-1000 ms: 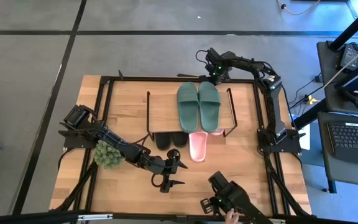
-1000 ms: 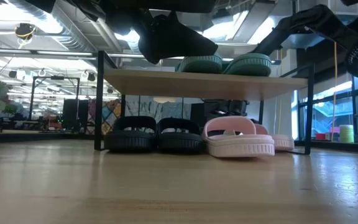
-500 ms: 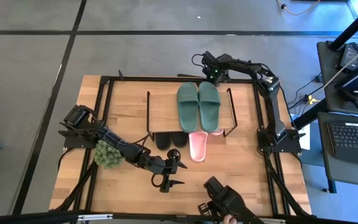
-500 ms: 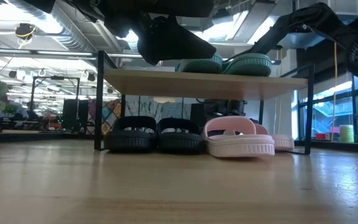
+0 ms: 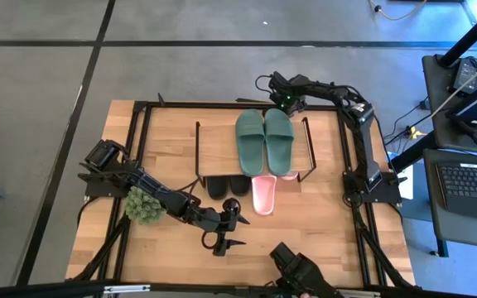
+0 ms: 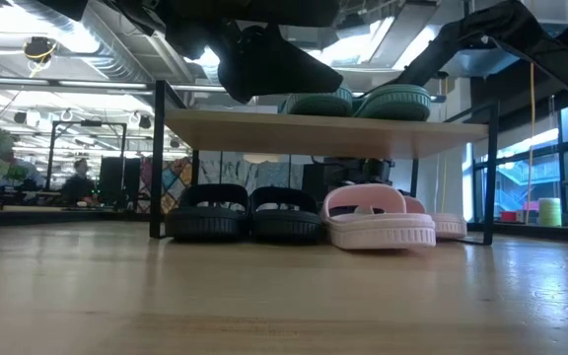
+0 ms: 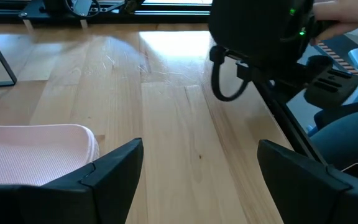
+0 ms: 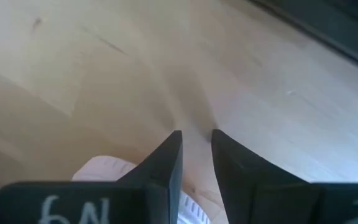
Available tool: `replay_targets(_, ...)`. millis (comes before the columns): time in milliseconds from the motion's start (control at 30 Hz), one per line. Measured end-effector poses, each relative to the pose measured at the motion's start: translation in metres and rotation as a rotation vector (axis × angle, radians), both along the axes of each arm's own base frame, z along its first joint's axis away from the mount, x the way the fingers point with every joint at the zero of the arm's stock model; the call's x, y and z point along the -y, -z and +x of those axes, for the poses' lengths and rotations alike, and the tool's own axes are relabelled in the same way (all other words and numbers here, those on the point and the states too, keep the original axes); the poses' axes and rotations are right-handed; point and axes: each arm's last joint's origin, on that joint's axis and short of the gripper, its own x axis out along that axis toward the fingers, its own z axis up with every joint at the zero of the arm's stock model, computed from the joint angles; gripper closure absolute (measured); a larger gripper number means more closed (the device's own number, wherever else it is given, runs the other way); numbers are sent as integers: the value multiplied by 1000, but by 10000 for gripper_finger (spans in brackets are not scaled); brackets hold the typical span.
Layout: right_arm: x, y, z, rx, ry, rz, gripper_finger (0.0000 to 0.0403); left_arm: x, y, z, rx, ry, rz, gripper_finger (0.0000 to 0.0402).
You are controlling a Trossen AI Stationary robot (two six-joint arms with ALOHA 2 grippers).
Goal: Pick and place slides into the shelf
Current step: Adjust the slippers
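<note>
While the green slides are lying on the shelf top and the black pair beneath, one pink slide is jutting out; left gripper is hovering spread, right gripper nearly closed, empty.

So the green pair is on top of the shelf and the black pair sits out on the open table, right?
Not quite. The green pair is on top of the shelf, but the low view shows the black pair tucked underneath the shelf, beside the pink slides.
</note>
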Motion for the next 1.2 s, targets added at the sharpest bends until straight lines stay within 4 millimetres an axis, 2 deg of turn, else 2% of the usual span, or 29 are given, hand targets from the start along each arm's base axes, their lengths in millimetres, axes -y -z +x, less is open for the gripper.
replay_targets(233,-8,2,5,-3,-29,27,314,0,0,0,-1,-2,-5,95)
replay_targets(333,-9,2,5,-1,-32,39,314,0,1,0,-14,-18,-54,95)
replay_targets(733,-10,2,4,2,-46,57,314,0,5,1,-25,-4,-42,95)
replay_targets(867,-10,2,4,1,-40,60,314,-1,24,7,-58,-21,-49,95)
replay_targets(1000,-10,2,4,-1,-23,65,314,-1,50,25,-109,-36,-35,95)
replay_targets(1200,-11,2,4,-3,-21,67,314,4,64,54,-114,-64,42,95)
